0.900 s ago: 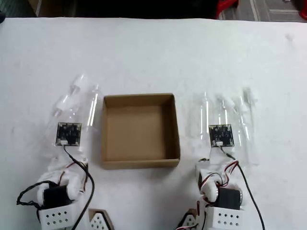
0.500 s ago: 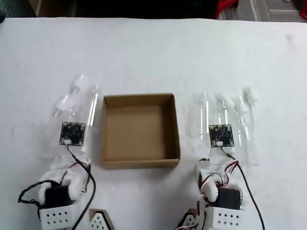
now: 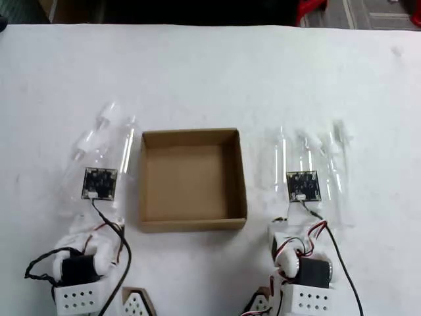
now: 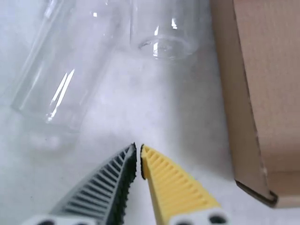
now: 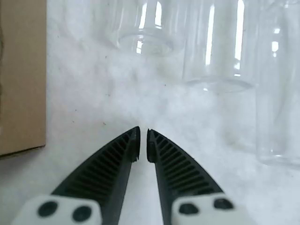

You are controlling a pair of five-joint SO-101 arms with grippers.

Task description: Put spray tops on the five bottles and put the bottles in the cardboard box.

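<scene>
cardboard box (image 3: 191, 181) is sitting between two bottles (image 3: 108, 151) and three bottles (image 3: 309, 161), all lying flat; left gripper (image 4: 138, 154) and right gripper (image 5: 143, 140) are hovering near the bottle bases, fingers pressed together.

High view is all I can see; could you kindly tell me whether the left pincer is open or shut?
Observer: The left pincer is shut, with nothing in it.
Operator: Thank you. And the right pincer?
Observer: The right pincer is shut as well, and empty.
Operator: Is either one touching a bottle?
Observer: No. Each tip points at bare table, short of the bases of the clear bottles.
</scene>
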